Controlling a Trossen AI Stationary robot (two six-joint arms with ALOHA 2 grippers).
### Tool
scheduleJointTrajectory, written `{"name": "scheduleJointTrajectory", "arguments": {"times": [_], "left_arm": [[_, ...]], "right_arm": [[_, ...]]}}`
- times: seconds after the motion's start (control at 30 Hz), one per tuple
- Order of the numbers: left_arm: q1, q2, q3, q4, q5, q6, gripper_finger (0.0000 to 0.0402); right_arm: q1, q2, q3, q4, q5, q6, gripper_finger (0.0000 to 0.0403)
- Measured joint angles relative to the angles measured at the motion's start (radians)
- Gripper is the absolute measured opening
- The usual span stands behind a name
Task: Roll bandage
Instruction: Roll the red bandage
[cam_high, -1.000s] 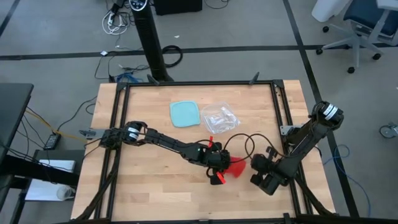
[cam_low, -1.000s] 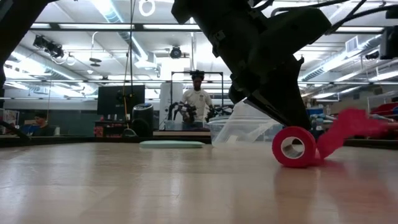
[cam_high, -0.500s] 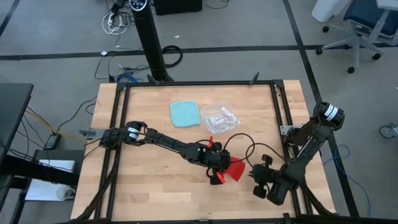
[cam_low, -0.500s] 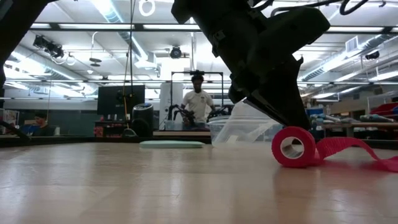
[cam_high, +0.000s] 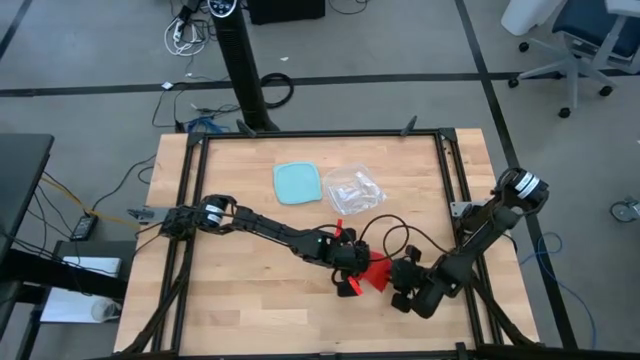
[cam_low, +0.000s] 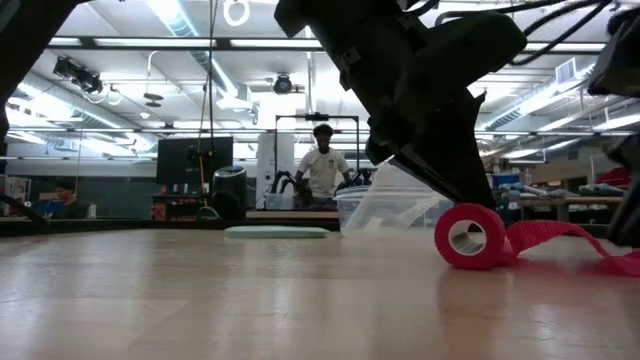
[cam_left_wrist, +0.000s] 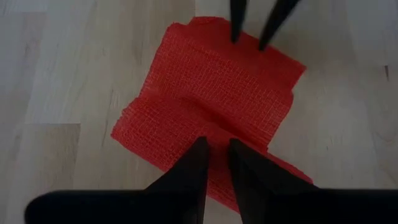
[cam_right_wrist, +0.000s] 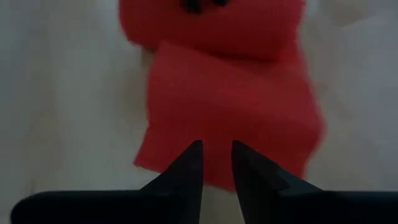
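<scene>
The red bandage lies at the table's near middle. Its roll (cam_low: 467, 237) stands on its curved side, and its loose tail (cam_low: 575, 240) lies flat on the wood toward the right. My left gripper (cam_high: 352, 272) slants down onto the roll, fingers nearly together. My right gripper (cam_high: 398, 283) is just right of it, its fingers a little apart over the tail's free end (cam_right_wrist: 186, 162). The left wrist view shows the spread tail (cam_left_wrist: 211, 87) with the right gripper (cam_left_wrist: 252, 25) at its far end. My left gripper comes down at a slant from the table's left onto the top of the roll (cam_low: 478, 208). Its own fingers (cam_left_wrist: 199, 162) cover the place of contact, so pinch or press cannot be told. The roll rests on the table. Whether my right gripper touches the tail I cannot tell.
A light-blue square container (cam_high: 297, 182) and a clear crinkled bag (cam_high: 352, 188) lie at the far middle. A black cable (cam_high: 385, 230) loops between the arms. Bare wood stretches across the near left (cam_high: 240, 310). A person (cam_low: 322, 165) stands in the room behind.
My right gripper has let go of the tail, which it held lifted; the tail has fallen flat on the table. The gripper drew back toward the near edge, then tipped downward and came left toward the roll. The roll and my left gripper have stayed put.
</scene>
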Motion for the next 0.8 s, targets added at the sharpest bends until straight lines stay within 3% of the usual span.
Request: {"name": "scheduleJointTrajectory", "arguments": {"times": [0.13, 0.5, 0.8], "left_arm": [[0.0, -0.001, 0.0, -0.022, -0.008, 0.0, 0.0072], [-0.001, -0.002, 0.0, -0.022, -0.009, 0.005, 0.0072], [-0.001, -0.001, 0.0, -0.017, 0.012, 0.001, 0.0072]], "right_arm": [[-0.014, 0.016, -0.024, 0.04, -0.081, 0.005, 0.0075], [0.056, -0.029, -0.026, -0.051, -0.152, 0.04, 0.0073], [0.055, -0.07, -0.03, -0.115, -0.163, -0.07, 0.0073]]}}
